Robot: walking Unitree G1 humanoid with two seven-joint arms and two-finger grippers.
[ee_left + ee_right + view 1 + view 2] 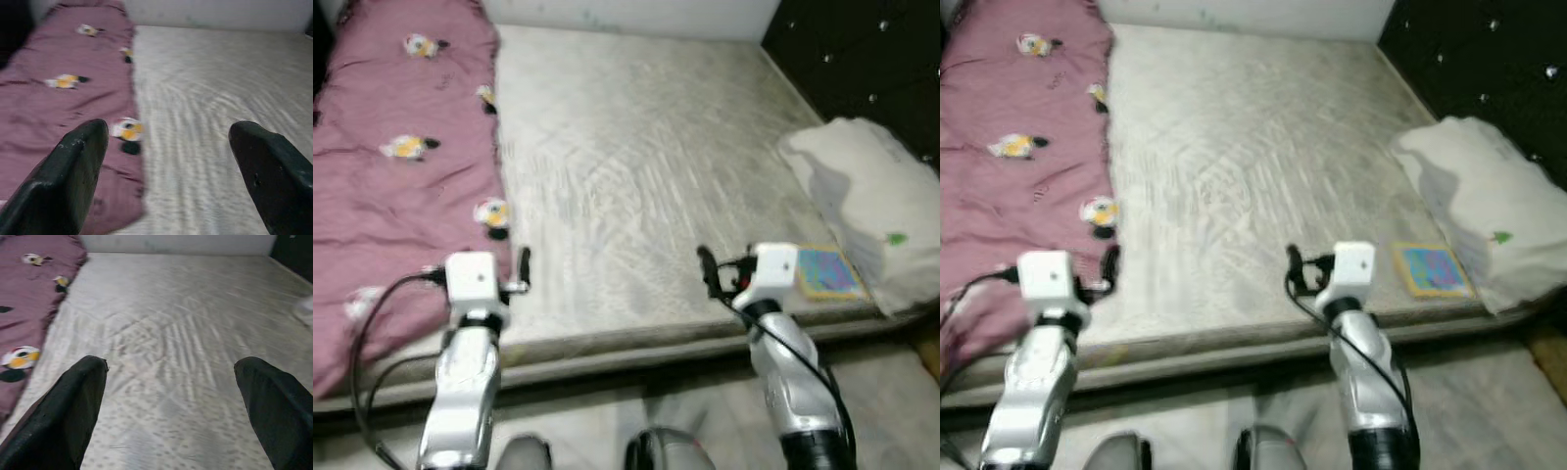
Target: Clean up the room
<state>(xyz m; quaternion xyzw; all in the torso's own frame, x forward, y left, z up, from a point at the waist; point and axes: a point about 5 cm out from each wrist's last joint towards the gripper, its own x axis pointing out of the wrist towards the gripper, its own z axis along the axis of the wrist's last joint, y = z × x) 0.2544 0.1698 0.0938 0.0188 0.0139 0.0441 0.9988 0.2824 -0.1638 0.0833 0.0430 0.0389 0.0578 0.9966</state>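
A bare, pale grey quilted mattress [646, 176] fills the middle of the head views, running from the near edge up to a white wall at the top of the frame. Along the left side of the frame lies a dusty-pink blanket printed with small yellow-and-black cartoon figures [401, 166], its right edge resting on the mattress. At the right of the frame a cream-white pillow [871, 196] lies on the mattress against a black tufted headboard with shiny studs [871, 59]. Just beside the pillow, at the lower right near the mattress edge, lies a flat, colourful blue-and-yellow book [827, 271].

The left pincer [171, 161] hovers at the lower left above the near edge of the mattress, right at the blanket's border; its two black fingers [73, 171] stand wide apart and hold nothing. The right pincer [171, 401] hovers at lower centre-right over bare mattress, near the book but apart from it, its fingers [68, 406] likewise spread and empty.
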